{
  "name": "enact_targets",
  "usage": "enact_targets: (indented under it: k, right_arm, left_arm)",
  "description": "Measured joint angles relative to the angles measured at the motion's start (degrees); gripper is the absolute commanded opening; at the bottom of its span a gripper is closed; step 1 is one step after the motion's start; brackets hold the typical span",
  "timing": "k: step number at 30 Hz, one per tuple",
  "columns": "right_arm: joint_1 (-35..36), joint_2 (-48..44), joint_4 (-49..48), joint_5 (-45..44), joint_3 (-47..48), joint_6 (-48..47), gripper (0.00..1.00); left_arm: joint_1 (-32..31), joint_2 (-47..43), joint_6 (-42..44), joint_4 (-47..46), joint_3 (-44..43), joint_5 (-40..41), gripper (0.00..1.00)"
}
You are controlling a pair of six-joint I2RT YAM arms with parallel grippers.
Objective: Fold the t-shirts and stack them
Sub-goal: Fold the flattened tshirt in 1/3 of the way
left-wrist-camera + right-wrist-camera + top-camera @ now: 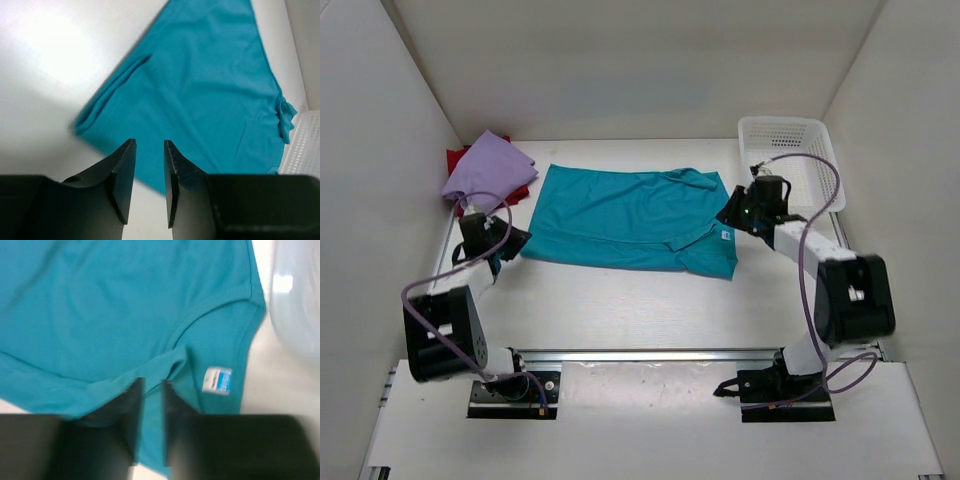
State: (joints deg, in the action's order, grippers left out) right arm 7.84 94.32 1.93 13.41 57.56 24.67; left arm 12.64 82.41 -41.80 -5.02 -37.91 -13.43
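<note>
Left gripper (149, 145), narrowly parted and empty, hovers at the near-left corner of the one teal shirt (620, 215) while right gripper (153, 382), nearly closed, hovers empty above its right edge, so an uneven pull could bunch the cloth; beyond, one lavender shirt (488, 168) tops one red shirt (454, 157), one basket (790, 125) far right.

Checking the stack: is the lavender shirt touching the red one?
Touching. Top view: the lavender shirt lies on the red shirt, covering most of it.
</note>
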Motion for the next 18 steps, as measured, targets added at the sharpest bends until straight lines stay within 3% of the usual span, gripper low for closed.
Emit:
enact_targets:
  k: [1,4,6,9,14,17,18]
  right_arm:
    - [0.13,-3.89,-1.20,-0.09,-3.58,0.76,0.01]
    - [0.46,-16.70,-5.46,-0.66,-16.96,2.67,0.00]
    - [0.46,-23.37,-6.21,-0.66,-24.37,3.93,0.10]
    - [0.37,-28.50,-6.03,-0.92,-32.39,5.35,0.32]
    - [-1.22,-31.01,-6.08,-0.15,-39.52,5.79,0.38]
    - [-2.75,-28.00,-7.98,0.70,-39.28,5.84,0.35]
    - [-3.02,-26.95,-8.92,0.85,-38.93,5.88,0.29]
  left_arm:
    - [0.31,-2.43,-0.57,-0.55,2.78,-0.48,0.42]
    - [3.65,-7.56,-1.84,-1.46,10.36,-0.70,0.46]
    - [5.27,-7.26,-2.25,-0.76,12.04,-0.26,0.46]
    - [4.11,-3.02,-2.32,-0.83,10.93,-0.46,0.42]
    - [3.41,2.27,-2.97,-3.43,9.33,-1.99,0.37]
    - [3.61,3.72,-3.48,-5.01,8.85,-2.49,0.34]
    - [3.58,4.26,-3.56,-5.44,8.59,-2.51,0.30]
